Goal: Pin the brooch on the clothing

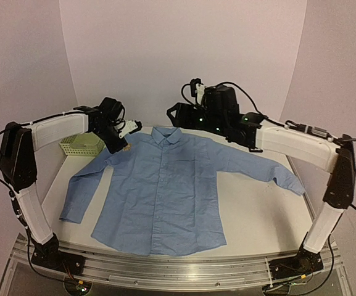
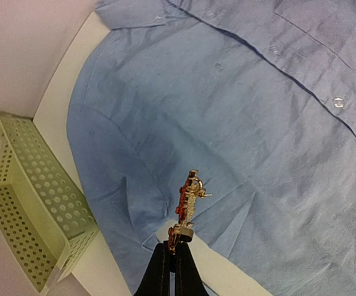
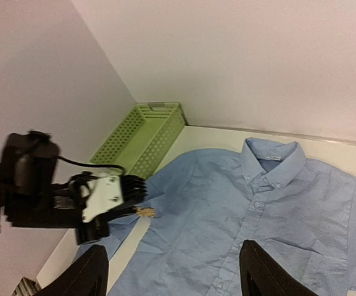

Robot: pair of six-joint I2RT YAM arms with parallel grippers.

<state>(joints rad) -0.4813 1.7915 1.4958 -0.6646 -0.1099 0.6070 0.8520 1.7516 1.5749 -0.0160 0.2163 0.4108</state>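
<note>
My left fingers (image 2: 174, 271) pinch the brooch (image 2: 187, 203) just over the shirt (image 2: 258, 123), beside the green basket (image 2: 29, 203); my right fingers (image 3: 261, 274) hover spread apart near the collar.

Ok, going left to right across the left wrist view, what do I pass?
First the pale green basket → brooch, pinched by the left gripper → white button on the shirt.

Obstacles, upper left of the top view: basket (image 1: 81, 145) at the table edge, your left gripper (image 1: 126, 147) just beside it over the shirt (image 1: 165, 191) shoulder. Free room: bare table (image 1: 255, 209), lower right, below the sleeve.
</note>
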